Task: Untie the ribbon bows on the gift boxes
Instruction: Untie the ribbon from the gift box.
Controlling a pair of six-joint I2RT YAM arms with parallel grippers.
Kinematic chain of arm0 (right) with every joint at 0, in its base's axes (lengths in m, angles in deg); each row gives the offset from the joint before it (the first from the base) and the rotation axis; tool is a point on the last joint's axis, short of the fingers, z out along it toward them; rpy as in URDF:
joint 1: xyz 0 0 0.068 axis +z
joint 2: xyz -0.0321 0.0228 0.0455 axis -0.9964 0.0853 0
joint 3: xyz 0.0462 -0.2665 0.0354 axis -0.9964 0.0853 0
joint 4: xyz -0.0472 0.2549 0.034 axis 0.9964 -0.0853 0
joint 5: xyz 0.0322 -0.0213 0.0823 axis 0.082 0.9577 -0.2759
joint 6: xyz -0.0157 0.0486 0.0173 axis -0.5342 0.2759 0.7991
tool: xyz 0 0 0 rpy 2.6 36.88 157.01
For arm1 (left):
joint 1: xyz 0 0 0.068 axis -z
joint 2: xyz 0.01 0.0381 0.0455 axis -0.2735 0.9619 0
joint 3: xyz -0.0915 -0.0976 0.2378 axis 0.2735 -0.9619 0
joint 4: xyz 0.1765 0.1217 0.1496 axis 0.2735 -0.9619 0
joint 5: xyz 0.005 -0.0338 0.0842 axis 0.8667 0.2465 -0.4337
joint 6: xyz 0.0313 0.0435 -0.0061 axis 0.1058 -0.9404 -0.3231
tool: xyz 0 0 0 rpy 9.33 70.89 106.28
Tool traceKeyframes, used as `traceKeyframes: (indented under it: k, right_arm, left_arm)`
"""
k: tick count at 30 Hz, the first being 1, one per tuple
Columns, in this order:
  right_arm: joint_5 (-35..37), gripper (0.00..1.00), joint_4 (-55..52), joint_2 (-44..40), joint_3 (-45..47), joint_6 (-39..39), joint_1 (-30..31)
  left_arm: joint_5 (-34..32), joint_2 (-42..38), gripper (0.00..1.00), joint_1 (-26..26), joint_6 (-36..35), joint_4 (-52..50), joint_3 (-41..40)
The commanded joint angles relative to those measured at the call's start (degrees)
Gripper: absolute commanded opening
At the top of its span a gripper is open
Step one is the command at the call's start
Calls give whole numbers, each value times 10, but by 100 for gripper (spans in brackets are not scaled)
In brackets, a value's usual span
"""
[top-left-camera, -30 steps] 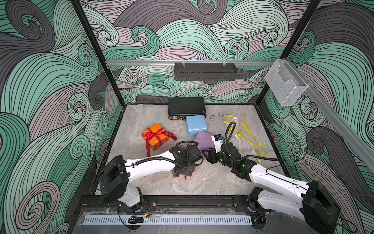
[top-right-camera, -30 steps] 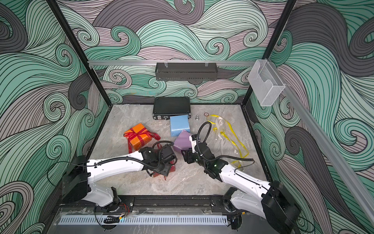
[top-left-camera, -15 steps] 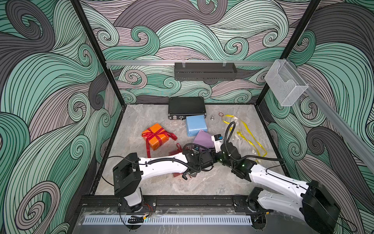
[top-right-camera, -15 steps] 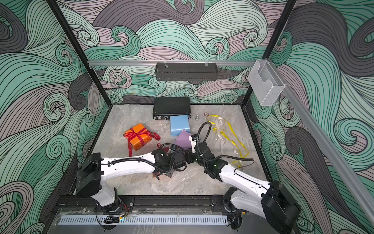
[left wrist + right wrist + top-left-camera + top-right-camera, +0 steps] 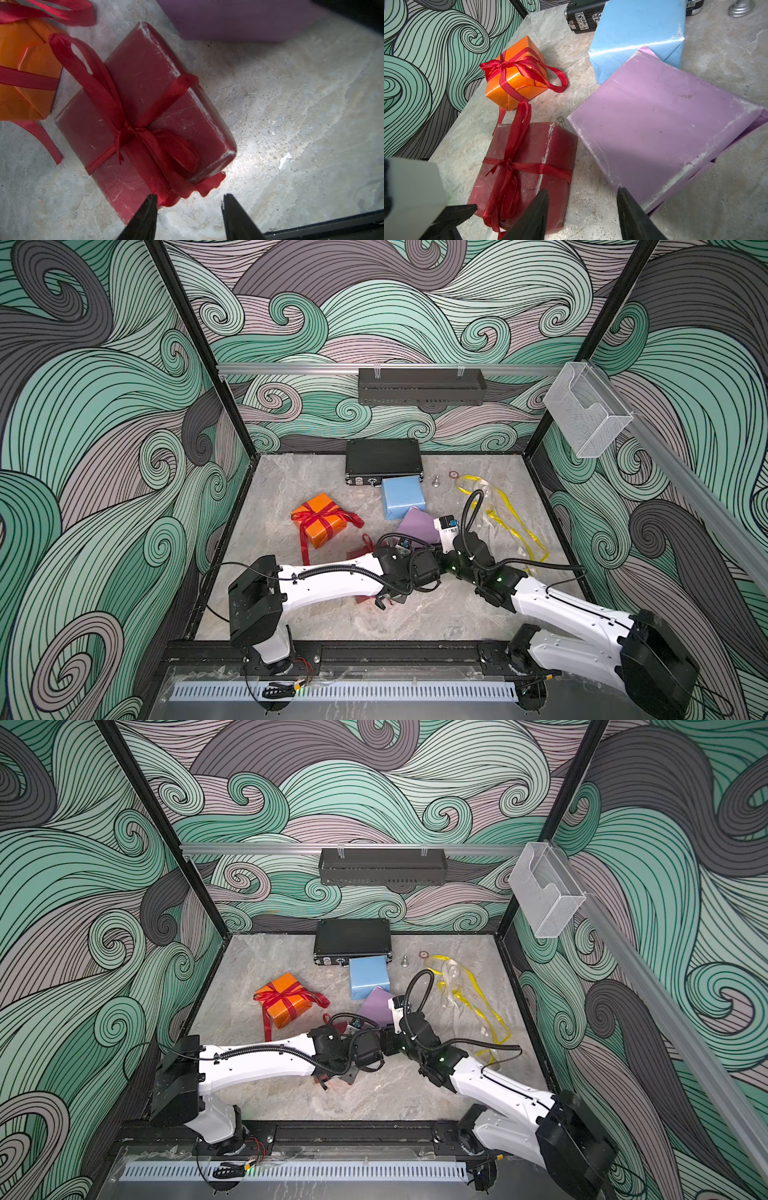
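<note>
Red bow (image 5: 128, 132) loop points toward orange box (image 5: 25, 49).

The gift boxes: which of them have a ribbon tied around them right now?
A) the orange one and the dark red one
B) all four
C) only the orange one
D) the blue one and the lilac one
A: a red bow is knotted on the orange box and another on the glossy red box, while the blue box and the lilac box are bare.
</note>
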Motion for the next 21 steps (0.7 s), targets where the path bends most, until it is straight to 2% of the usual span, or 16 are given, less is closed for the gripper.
traceKeyframes:
  k: [1,9,15,21]
  right_arm:
    - [-6,54,8,4,-6,-3,1]
    - [-3,54,7,-3,-5,-3,1]
    - [-2,52,9,-3,-4,-3,1]
    - [-1,52,10,-6,-2,-3,1]
  left_arm:
    - [13,2,50,-9,7,0,-4]
    - [49,8,42,-23,12,33,-37]
    - [50,10,36,-25,12,36,-38]
    - [54,15,20,-25,8,37,-30]
